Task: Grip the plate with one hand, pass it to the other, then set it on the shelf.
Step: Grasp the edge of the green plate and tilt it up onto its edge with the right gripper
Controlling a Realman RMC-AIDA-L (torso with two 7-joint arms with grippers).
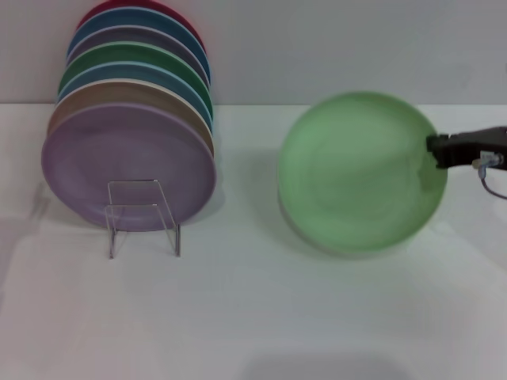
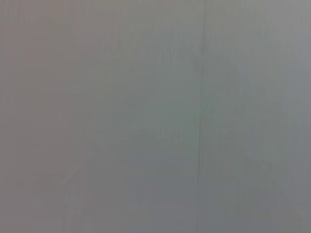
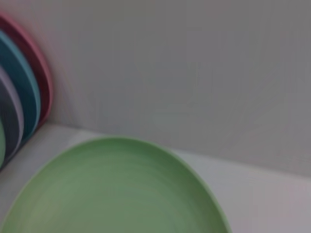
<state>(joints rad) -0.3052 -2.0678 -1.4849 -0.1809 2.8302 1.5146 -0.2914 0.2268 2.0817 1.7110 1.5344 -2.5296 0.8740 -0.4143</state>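
Right gripper [image 1: 437, 152] clamped on right rim of mint-green plate [image 1: 360, 170]; plate tilted, lifted above table [image 1: 317, 317].

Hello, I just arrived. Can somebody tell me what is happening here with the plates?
The right gripper is clamped on the far right rim of the light green plate and holds it tilted above the white table, so the first grip is done. The left gripper is not in view, so no handover yet. The wire rack stands to the left, with a row of colored plates leaning behind it, the purple plate in front.
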